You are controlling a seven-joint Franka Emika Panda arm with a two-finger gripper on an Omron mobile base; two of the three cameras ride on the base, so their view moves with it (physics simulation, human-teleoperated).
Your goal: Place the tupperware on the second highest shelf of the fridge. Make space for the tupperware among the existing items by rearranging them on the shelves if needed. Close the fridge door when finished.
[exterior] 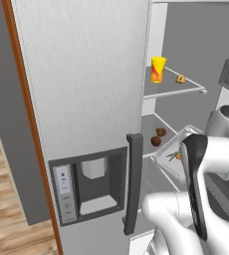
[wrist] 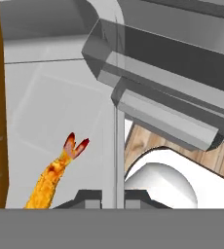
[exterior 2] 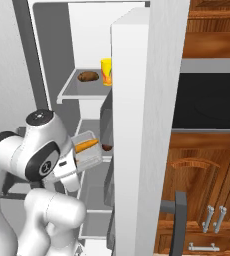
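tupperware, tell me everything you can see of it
The tupperware is a shallow translucent grey-white box with rounded corners, an orange carrot showing through it. It looks like thin plastic. It is held up at the fridge opening, tilted, its far end level with the shelf carrying two dark-brown balls. The gripper's jaws close on its wall.

The white Franka arm with dark joints (exterior 2: 42, 155) bends at its elbow and reaches forward. Its two small dark finger tips (wrist: 87, 198) stand close together, pinching a thin translucent wall.

A home kitchen — fridge (exterior: 81, 89), wooden cabinets (exterior 2: 207, 195), dark cooktop (exterior 2: 209, 100).
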